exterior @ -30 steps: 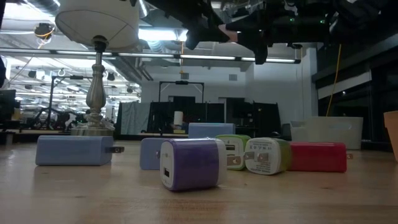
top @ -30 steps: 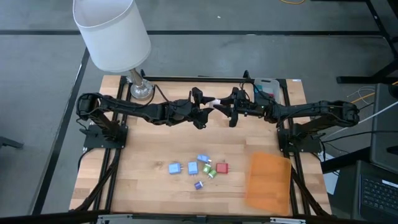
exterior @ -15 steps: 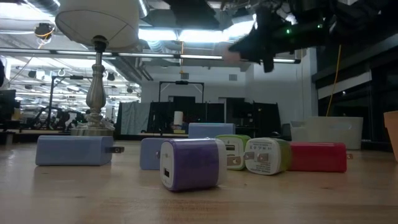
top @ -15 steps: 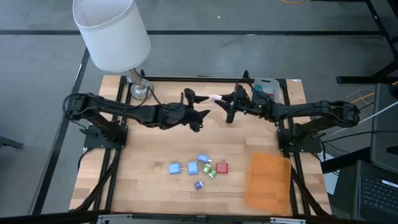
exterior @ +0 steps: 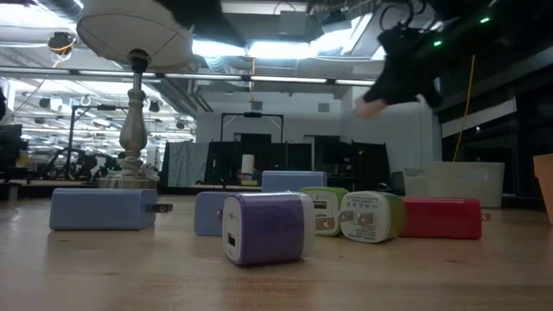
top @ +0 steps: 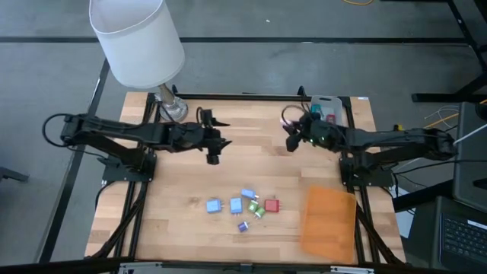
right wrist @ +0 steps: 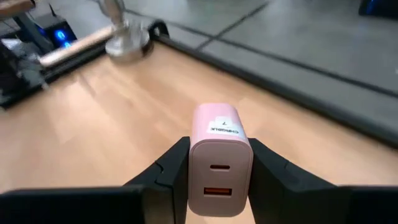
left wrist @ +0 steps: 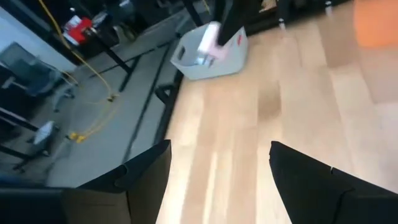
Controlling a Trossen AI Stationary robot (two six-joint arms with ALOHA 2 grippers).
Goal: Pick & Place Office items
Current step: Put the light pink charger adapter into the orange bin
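While clamped between the right fingers [right wrist: 219, 171], pink charger [right wrist: 219, 158] upright above table, left fingers [left wrist: 217, 180] wide, empty.

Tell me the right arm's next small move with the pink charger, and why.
Probably carry it down toward the orange pad at the near right. The right hand is shut on the pink charger, held above the table near the tray at the far right corner. The left hand is open and empty, well clear, so nothing seems to block the move.
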